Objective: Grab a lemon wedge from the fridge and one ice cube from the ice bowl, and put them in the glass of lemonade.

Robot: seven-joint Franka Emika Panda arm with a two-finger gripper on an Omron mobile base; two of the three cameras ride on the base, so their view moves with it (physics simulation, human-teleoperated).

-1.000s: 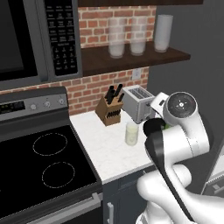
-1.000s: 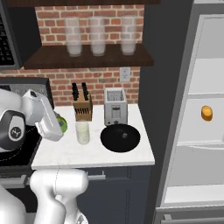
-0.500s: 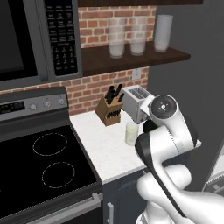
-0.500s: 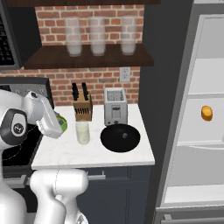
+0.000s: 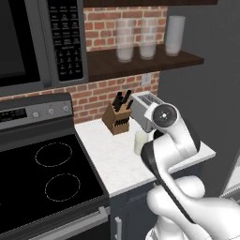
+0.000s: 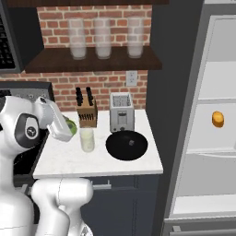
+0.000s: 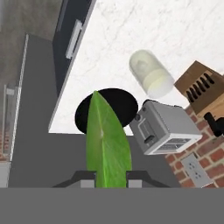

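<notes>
We see the tool [image 7: 109, 177] pinching the green lemon wedge [image 7: 107, 140] above the worktop [image 7: 131, 35], near the glass [image 7: 151, 74].

Ice bowl [image 6: 126, 145] before toaster [image 6: 121, 112]

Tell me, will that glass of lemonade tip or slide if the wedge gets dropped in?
The glass of lemonade looks short and nearly full, so probably stable. On the smooth white counter it might slide if nudged. The lemon wedge in the gripper looks light.
</notes>
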